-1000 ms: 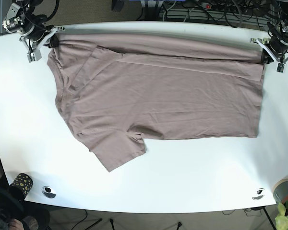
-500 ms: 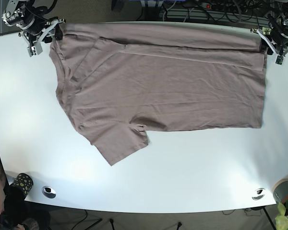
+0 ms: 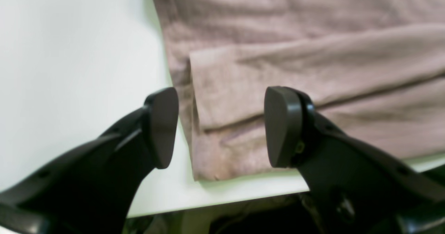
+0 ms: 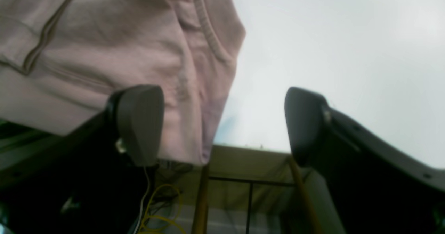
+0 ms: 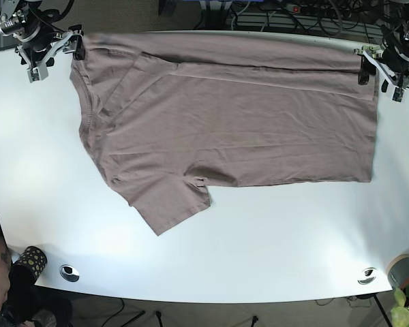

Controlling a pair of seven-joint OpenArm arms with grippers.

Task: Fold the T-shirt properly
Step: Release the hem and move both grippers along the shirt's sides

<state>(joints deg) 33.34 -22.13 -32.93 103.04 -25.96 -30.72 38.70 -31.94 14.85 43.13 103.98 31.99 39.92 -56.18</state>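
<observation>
The mauve T-shirt (image 5: 232,129) lies flat across the white table (image 5: 273,245), collar at the left, with its far strip folded over along the table's far edge. One short sleeve (image 5: 170,208) points toward the near side. My left gripper (image 5: 380,78) stands open at the shirt's far right corner. In the left wrist view that gripper (image 3: 222,128) straddles the folded hem corner (image 3: 222,143) without pinching it. My right gripper (image 5: 54,58) is open at the far left shoulder. In the right wrist view it (image 4: 222,126) hangs over the table edge, the T-shirt (image 4: 104,53) beside its left finger (image 4: 139,122).
Cables and a power strip (image 5: 293,10) run behind the far edge. A dotted dark cup (image 5: 31,260) and a small round fitting (image 5: 69,272) sit at the front left. Another fitting (image 5: 367,276) and a grey plant pot are at the front right.
Both grippers pulled the shirt's far corners toward the table's far edge, then opened and let go. The shirt now lies slightly farther back.
</observation>
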